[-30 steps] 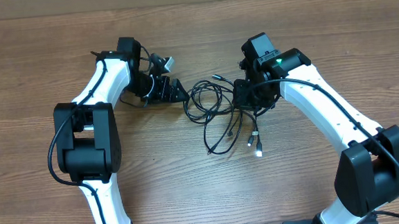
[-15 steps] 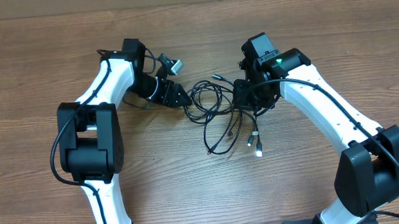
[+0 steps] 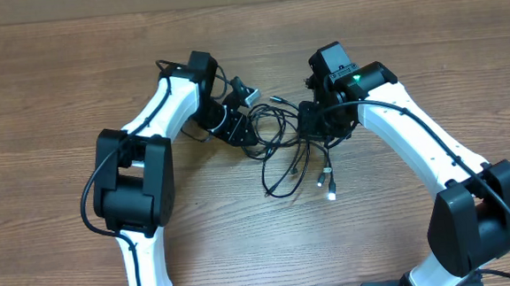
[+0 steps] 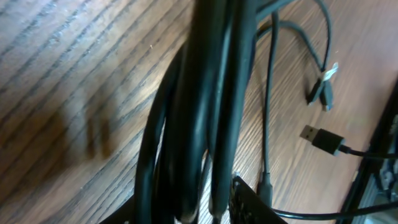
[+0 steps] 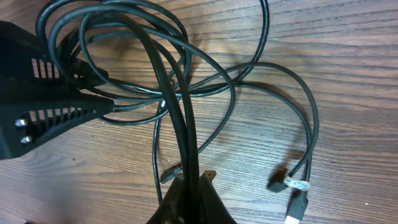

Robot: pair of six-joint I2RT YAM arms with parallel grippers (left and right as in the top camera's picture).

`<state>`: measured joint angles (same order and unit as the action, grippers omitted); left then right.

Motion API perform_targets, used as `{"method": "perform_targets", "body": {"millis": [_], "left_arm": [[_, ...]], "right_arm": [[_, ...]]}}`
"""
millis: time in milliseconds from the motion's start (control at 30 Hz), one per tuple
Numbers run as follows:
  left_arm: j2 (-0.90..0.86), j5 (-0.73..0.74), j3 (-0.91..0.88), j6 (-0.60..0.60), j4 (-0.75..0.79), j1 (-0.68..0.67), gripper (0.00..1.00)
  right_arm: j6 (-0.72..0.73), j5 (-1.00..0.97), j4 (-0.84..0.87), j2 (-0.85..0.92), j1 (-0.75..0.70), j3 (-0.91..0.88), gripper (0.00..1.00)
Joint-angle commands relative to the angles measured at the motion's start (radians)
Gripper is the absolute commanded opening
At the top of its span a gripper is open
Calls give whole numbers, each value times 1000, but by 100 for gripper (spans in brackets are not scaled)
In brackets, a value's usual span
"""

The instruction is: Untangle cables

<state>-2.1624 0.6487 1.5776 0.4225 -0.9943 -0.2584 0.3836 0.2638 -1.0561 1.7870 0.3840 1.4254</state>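
The cables are a loose tangle of thin black cords on the wooden table between my two arms. Plug ends trail toward the front. My left gripper is at the tangle's left side. In the left wrist view several cable strands run between its spread fingers. My right gripper is at the tangle's right side. In the right wrist view it is shut on two cable strands. The left fingers also show there, straddling loops.
A USB plug and smaller plugs lie on the wood to the right of my left gripper. A white-tipped plug lies near my right gripper. A thick black wire runs along the right arm.
My left arm has swung right, carrying its gripper from beside the tangle into its left loops. The right arm and the cables it holds have not moved.
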Motion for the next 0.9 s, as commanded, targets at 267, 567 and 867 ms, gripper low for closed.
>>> {"method": "perform_targets", "body": {"millis": [267,567,867], "left_arm": [[-9,-50,13,15,9,-3,4],[-8,-46,16,15,14,-2,4],[-8,21,17,27,11,-2,4]], "right_arm": [[-11,8,10,-12,0,27,4],[-11,7,29,-12,0,27,43],[-40,134,59,-10,3,8,64]]}}
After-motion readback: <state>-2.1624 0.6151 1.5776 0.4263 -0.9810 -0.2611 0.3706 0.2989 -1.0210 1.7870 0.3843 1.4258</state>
